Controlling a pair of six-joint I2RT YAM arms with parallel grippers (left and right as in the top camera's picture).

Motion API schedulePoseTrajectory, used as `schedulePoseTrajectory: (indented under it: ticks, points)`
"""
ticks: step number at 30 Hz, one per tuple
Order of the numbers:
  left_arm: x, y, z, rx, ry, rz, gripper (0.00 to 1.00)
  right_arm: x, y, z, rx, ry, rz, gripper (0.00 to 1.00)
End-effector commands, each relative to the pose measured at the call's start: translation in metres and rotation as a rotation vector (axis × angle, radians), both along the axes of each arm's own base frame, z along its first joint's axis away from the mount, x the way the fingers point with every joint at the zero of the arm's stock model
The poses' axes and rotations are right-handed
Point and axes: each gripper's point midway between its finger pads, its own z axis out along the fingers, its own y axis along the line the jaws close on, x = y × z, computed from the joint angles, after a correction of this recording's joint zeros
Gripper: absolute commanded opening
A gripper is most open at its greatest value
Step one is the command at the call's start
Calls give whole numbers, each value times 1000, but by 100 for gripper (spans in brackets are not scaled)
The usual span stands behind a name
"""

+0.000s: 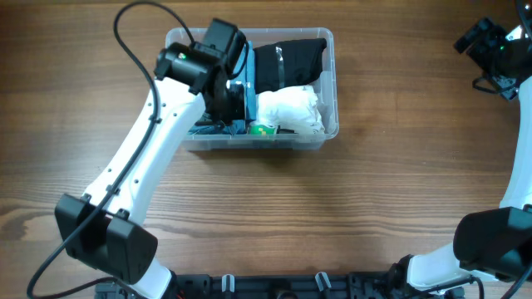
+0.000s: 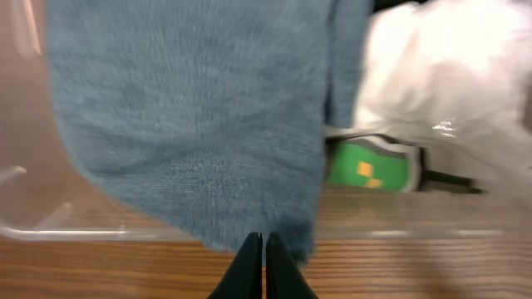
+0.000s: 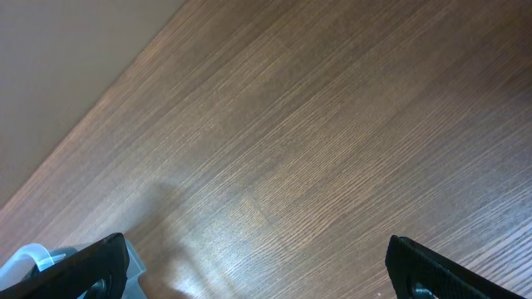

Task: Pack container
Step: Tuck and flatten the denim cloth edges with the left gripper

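The clear plastic container (image 1: 328,133) stands at the table's back centre. It holds a black cloth (image 1: 289,60), a white cloth (image 1: 291,110) and a green-and-white item (image 1: 264,129). My left gripper (image 1: 226,93) hangs over the container's left half. In the left wrist view its fingers (image 2: 263,246) are shut on the near edge of a blue-grey cloth (image 2: 191,116), which spreads over the container's rim (image 2: 50,233). The white cloth (image 2: 440,75) and the green item (image 2: 366,166) lie to the right. My right gripper (image 1: 480,38) is open and empty (image 3: 266,274) over bare wood at the far right.
The wooden table (image 1: 332,216) spreads in front of and to the right of the container. My left arm (image 1: 141,158) slants from the front left up to the container. A pale wall edge (image 3: 66,58) shows in the right wrist view.
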Motion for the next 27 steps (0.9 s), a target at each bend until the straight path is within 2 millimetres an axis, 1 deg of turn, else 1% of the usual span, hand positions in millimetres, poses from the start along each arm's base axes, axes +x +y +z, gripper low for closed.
schedulePoseTrajectory:
  ticks: [1, 2, 7, 10, 15, 18, 24, 25, 27]
  points:
    - [-7, -2, -33, -16, 53, 59, 4, 0, -2, -4, -4, 10, -17, 100]
    - [-7, -3, -38, -20, 52, 59, 4, 0, -2, -4, -4, 10, -17, 100]
    - [5, -9, -52, -44, 4, 57, 4, 0, -2, -4, -4, 10, -17, 100]
    - [8, -11, -61, -57, -7, 56, 4, 0, -2, -4, -4, 10, -17, 100]
    - [3, -10, -87, -58, 12, 80, 4, 0, -2, -4, -4, 10, -17, 100]
    - [1, -9, -94, -49, 30, 80, 4, 0, -2, -4, -4, 10, -17, 100]
    - [8, -12, -93, -61, 4, 78, 4, 0, -2, -4, -4, 10, -17, 100]
    - [10, -12, -89, -65, -6, 77, 4, 0, -2, -4, -4, 10, -17, 100]
    - [18, -13, -71, -84, -48, 74, 4, 0, -2, -4, -4, 10, -17, 100]
